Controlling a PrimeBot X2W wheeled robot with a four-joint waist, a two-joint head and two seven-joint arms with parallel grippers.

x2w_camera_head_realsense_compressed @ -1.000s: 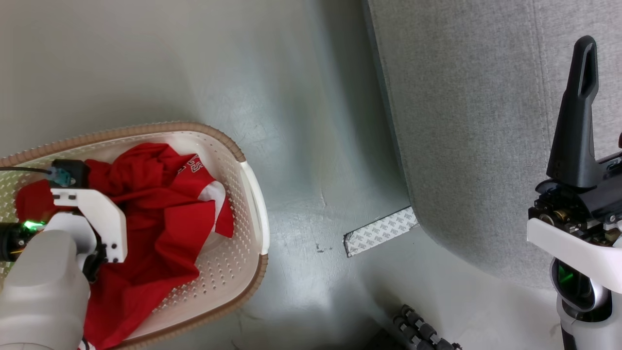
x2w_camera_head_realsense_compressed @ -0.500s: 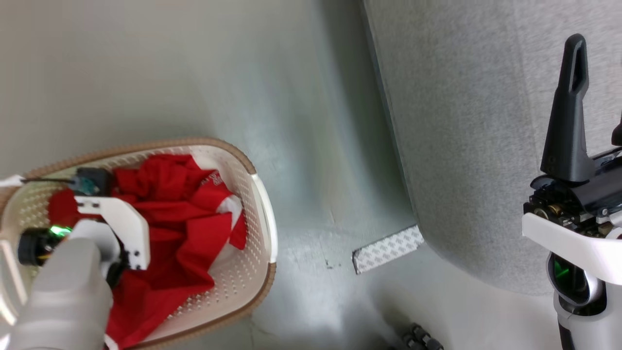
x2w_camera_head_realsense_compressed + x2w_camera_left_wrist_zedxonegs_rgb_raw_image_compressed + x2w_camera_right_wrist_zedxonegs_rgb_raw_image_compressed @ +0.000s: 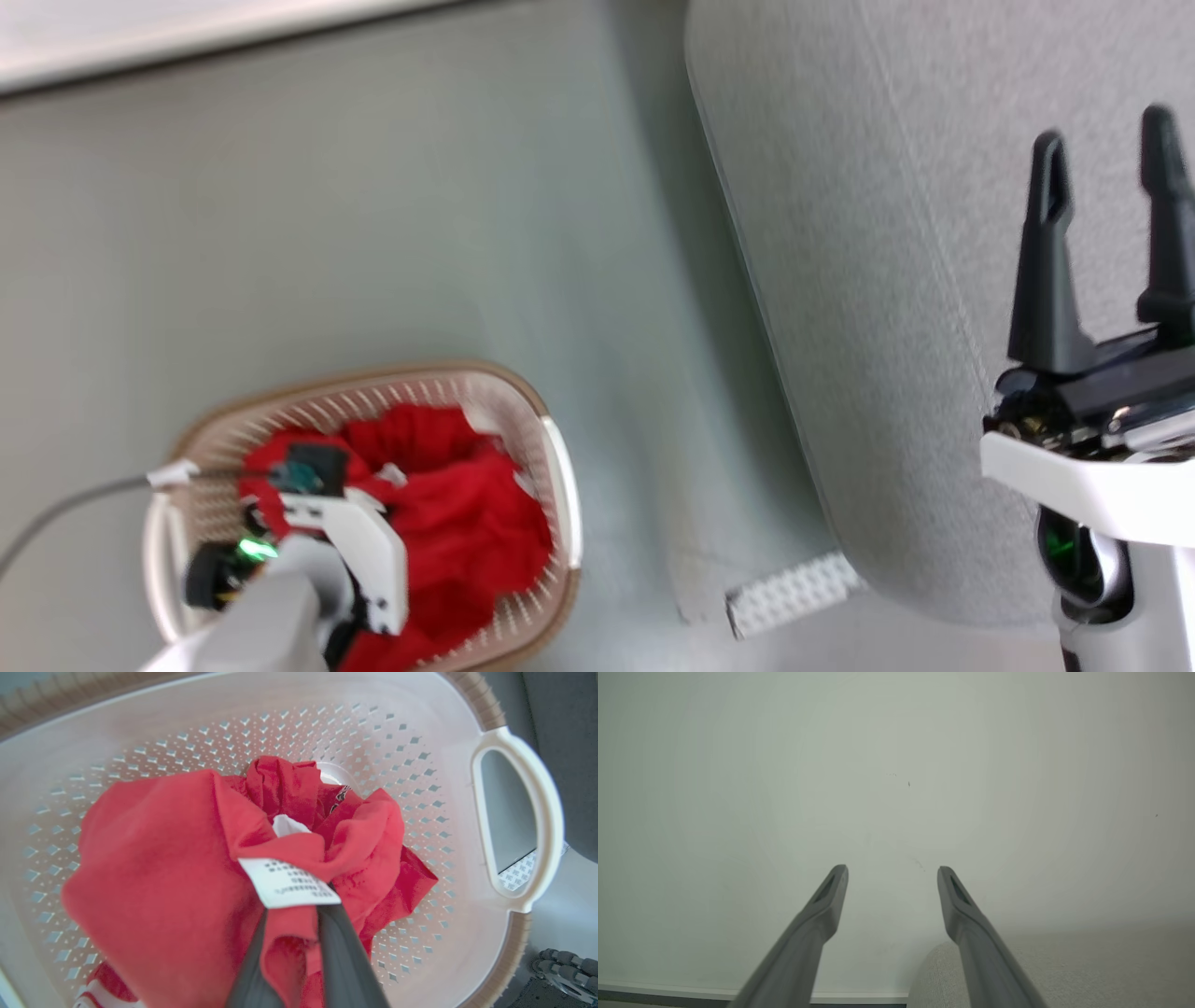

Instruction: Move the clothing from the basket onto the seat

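The red clothing [image 3: 467,523] lies bunched in the cream basket [image 3: 558,485] at the head view's lower left. My left gripper [image 3: 294,912] is shut on a fold of the clothing [image 3: 154,868] just under its white tag [image 3: 289,882], over the basket's perforated floor [image 3: 411,812]; its fingertips are hidden by the fabric. In the head view the left wrist [image 3: 355,560] covers part of the heap. My right gripper [image 3: 1104,131] stands open and holds nothing above the grey sofa seat [image 3: 887,280]. Its fingertips [image 3: 892,870] are spread in front of a pale wall.
A white patterned strip [image 3: 794,593] lies on the grey floor by the sofa's corner. A grey cable [image 3: 65,513] runs to the basket's left side. A pale skirting edge [image 3: 187,37] crosses the top. A dark ribbed part [image 3: 565,966] sits beyond the basket's rim.
The head camera has pulled up and back, so everything looks smaller and lower. The clothing is bunched tighter under my left gripper. Both right fingers now show.
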